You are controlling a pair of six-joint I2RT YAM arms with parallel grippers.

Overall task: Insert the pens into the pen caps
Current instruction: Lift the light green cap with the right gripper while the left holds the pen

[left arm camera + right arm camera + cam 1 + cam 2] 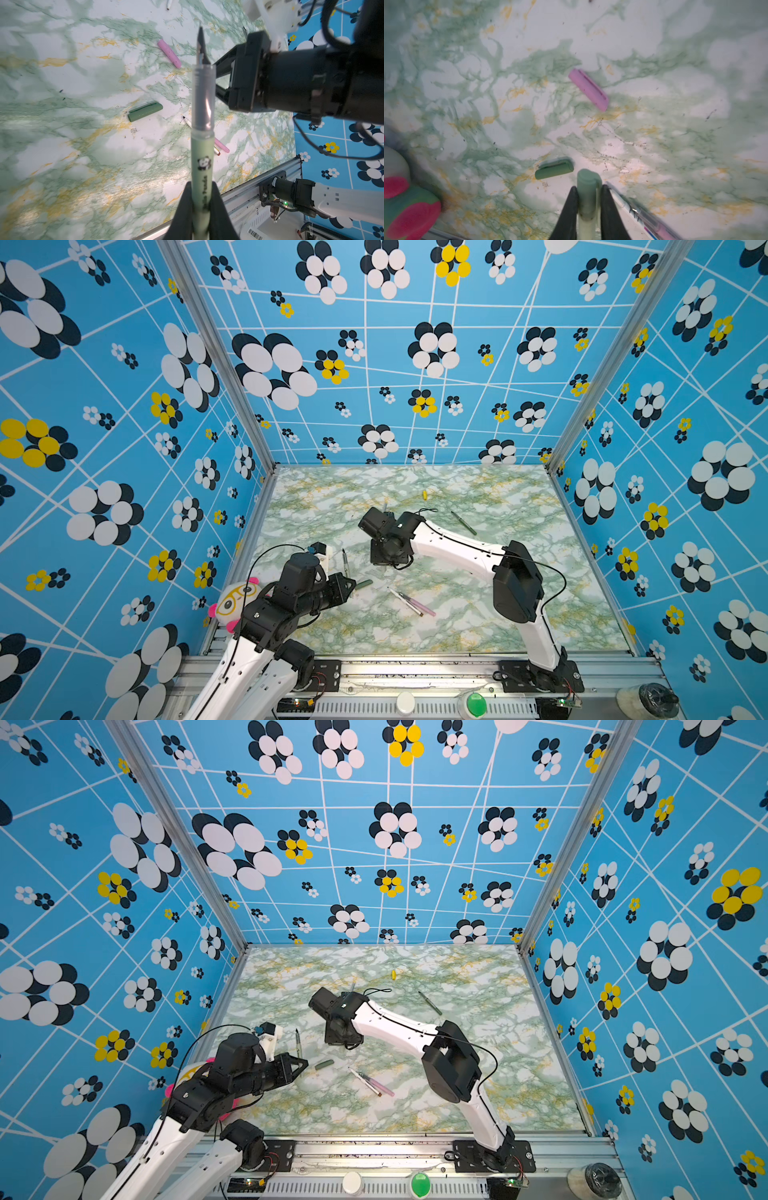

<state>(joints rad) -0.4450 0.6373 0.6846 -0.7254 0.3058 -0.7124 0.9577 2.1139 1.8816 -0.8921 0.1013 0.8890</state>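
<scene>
Tightly, left fingers (182, 212) pinch a slim pale-green pen (202, 162) — right fingers (569, 212) clamp a stubby pale-green cap (586, 187).

The marbled table (457, 626) bears a yellow cap (424, 494), dark green cap (364, 583), pink cap (588, 92), dark green pen (463, 523), pink pen (424, 608).

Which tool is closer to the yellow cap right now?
Right. The right tool, holding the pale green cap, hangs mid-table in front and left of the yellow cap. The left tool, holding the pale green pen, is farther, front left by the dark green cap.
</scene>
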